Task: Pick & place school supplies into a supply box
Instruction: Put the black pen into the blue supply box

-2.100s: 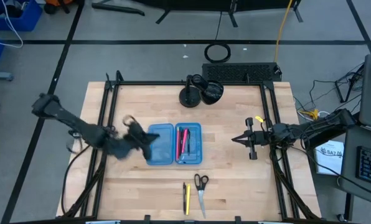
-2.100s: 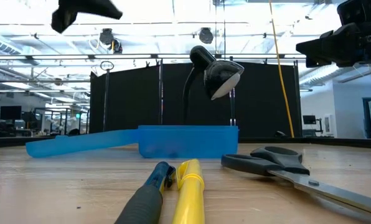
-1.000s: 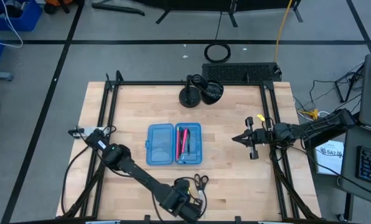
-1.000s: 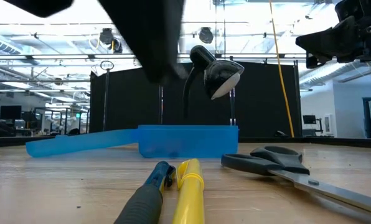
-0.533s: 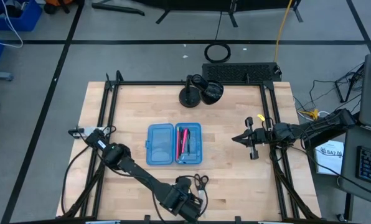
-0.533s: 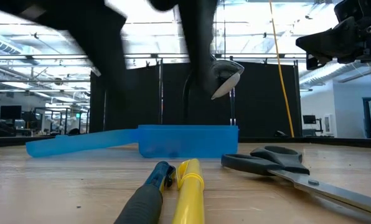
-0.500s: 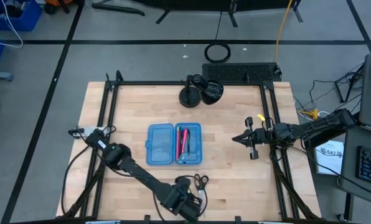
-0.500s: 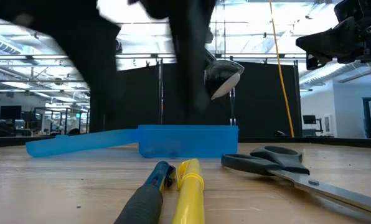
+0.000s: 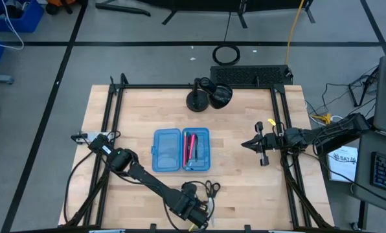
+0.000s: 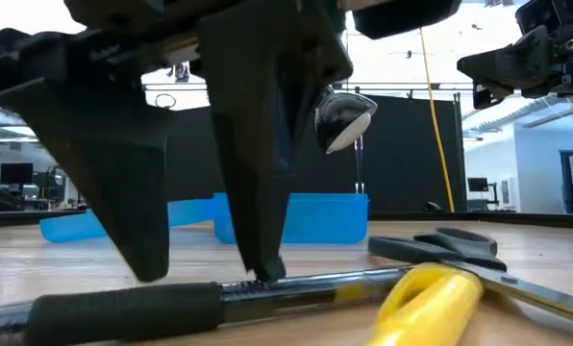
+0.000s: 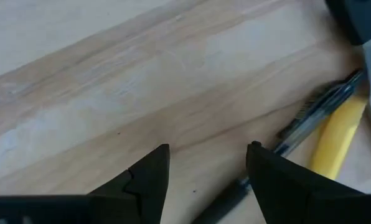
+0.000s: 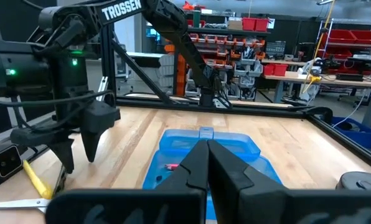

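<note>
The blue supply box (image 9: 181,150) lies open mid-table, with pink-red and dark pens (image 9: 192,147) in its right half. Near the table's front edge lie a black pen (image 10: 296,286), a yellow pen (image 10: 426,288) and the scissors (image 9: 210,189). My left gripper (image 10: 205,274) stands open over the black pen, fingers pointing down at the table. In the left wrist view the black pen (image 11: 310,115) runs slantwise under one finger, with the yellow pen (image 11: 338,134) beside it. My right gripper (image 9: 245,145) hangs shut above the table's right side, touching nothing. My left gripper comes from above, its fingers pointing down. The tip of one finger (image 10: 262,269) stands on the black pen's shaft (image 10: 286,284), about mid-length. The pen lies flat on the table, crossing under that finger, and the other finger (image 10: 147,259) stands behind the pen's thick grip.
A black desk lamp (image 9: 209,94) stands at the table's far edge. Black frame rails (image 9: 112,129) run along the left and right sides. Bare wood lies between the box and the right gripper.
My left gripper has opened and come down onto the pens near the front edge. The black pen has swung round on the table and now lies crosswise in the low view, and the yellow pen has shifted to the right. The scissors have shifted slightly.
</note>
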{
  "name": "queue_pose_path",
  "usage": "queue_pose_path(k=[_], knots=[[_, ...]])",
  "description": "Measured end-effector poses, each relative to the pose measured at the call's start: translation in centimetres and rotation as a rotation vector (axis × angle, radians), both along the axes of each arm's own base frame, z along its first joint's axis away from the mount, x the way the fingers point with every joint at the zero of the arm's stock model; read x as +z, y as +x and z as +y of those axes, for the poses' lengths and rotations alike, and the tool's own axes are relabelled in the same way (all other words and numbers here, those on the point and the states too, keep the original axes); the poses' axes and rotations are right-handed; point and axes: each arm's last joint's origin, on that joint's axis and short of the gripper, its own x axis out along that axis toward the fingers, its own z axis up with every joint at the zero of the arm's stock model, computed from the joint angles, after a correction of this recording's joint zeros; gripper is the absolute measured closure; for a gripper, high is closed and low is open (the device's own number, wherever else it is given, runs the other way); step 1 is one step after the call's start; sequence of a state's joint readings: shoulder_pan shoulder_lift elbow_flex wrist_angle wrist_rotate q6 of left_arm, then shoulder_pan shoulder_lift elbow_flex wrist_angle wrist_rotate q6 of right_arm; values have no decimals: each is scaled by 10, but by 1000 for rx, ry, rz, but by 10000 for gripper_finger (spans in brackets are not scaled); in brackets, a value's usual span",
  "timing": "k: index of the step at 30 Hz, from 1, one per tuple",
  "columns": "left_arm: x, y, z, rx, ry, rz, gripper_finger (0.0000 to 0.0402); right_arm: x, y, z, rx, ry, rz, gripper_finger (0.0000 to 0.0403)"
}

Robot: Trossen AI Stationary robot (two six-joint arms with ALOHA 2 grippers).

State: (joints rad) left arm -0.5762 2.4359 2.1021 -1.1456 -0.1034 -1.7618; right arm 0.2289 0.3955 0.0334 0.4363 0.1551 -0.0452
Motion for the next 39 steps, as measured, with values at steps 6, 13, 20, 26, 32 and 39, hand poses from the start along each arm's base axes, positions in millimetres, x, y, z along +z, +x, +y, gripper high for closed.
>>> queue_pose_path(k=[6,13,20,26,32,39], knots=[[0,-1,1,-47,15,8,190,0,0,0,0,7,1,403],[5,-6,4,-293,38,71,190,0,0,0,0,8,1,403],[39,-14,22,-387,104,96,190,0,0,0,2,26,3,403],[57,-15,8,-625,79,-33,190,-2,0,0,1,22,18,403],[49,-11,-6,-789,80,-100,190,-2,0,0,1,18,26,403],[46,-10,-8,-833,121,-131,190,-2,0,0,1,18,23,403]])
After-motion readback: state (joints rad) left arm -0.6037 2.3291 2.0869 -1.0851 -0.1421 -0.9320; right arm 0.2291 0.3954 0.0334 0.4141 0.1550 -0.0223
